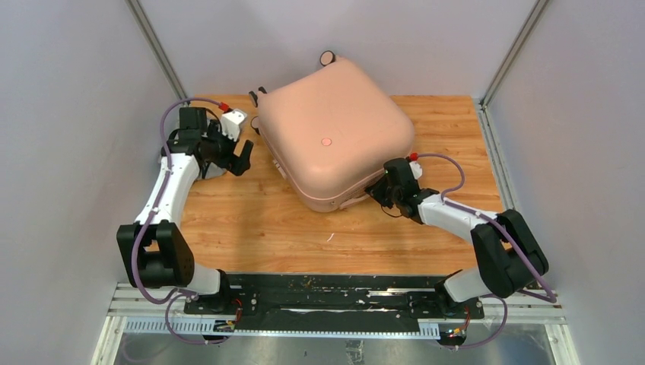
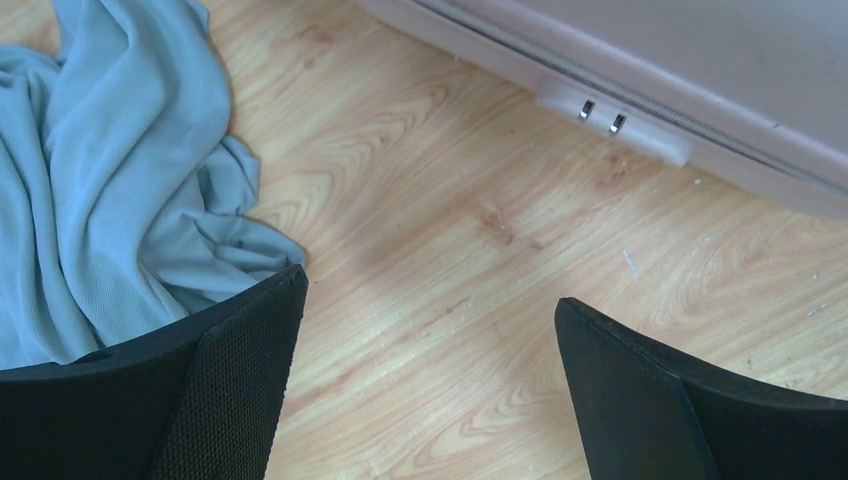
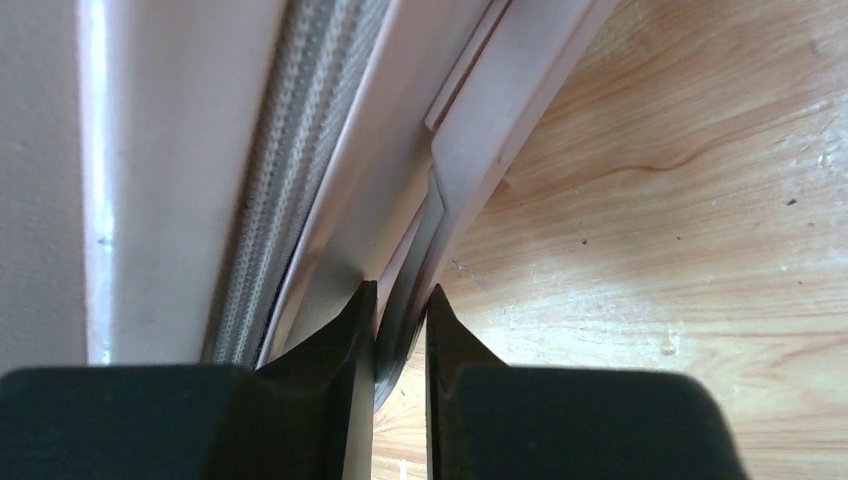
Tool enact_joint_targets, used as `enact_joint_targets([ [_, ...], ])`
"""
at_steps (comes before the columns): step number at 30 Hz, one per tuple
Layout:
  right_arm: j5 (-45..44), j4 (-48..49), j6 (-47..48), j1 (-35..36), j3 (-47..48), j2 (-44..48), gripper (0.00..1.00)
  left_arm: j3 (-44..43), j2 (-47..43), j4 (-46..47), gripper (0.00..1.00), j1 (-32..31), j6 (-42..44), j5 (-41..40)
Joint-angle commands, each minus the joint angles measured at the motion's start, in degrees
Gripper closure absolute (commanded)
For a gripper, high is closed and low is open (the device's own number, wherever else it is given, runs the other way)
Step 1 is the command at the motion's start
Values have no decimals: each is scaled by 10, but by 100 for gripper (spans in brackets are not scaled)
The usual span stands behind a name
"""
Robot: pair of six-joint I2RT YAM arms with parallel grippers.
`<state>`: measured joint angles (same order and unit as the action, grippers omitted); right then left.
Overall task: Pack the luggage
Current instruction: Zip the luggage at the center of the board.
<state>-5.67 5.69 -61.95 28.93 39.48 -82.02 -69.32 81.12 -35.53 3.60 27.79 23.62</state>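
Pink luggage lies shut on the desk, between the two sets of jaws. It is directly ahead of the right jaws and ahead and to one side of the left jaws.

Right jaws: nearly closed, tips pinching the thin pale carry handle on the case edge, just beside the zipper. It's a tip-only grip.

Left jaws: wide open, holding nothing, over bare desk.

Risks from here:
- The carry handle is thin and held only at the tips, so a pull or lift will likely slip it out.
- The zipper teeth look meshed in the right wrist view. If it's zipped all round, lifting drags the whole case across the desk rather than opening it.
- Nothing braces the shell, so any sideways pull will probably pivot it.
- Blue cloth lies bunched on the desk, well below the left fingers, not between the fingers. Closing the jaws here grabs nothing.
- The lock block with its two metal pulls is ahead of the left jaws and could snag on a forward move.

Containers: the luggage is the only one. It's closed, so I can't tell what's in it. The cloth is outside, on the desk.
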Motion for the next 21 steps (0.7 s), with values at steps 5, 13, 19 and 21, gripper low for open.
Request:
enact_joint_targets([
  [5, 47, 38, 66, -14, -86, 1, 100, -24, 3, -37, 0, 15, 25, 13],
  [13, 105, -21, 109, -169, -192, 143, 100, -24, -18, -51, 0, 16, 39, 24],
  [19, 111, -24, 124, -250, -151, 143, 100, -23, -22, -69, 0, 15, 71, 27],
  [21, 102, -23, 137, -256, -110, 102, 100, -22, -24, -74, 0, 15, 81, 30],
])
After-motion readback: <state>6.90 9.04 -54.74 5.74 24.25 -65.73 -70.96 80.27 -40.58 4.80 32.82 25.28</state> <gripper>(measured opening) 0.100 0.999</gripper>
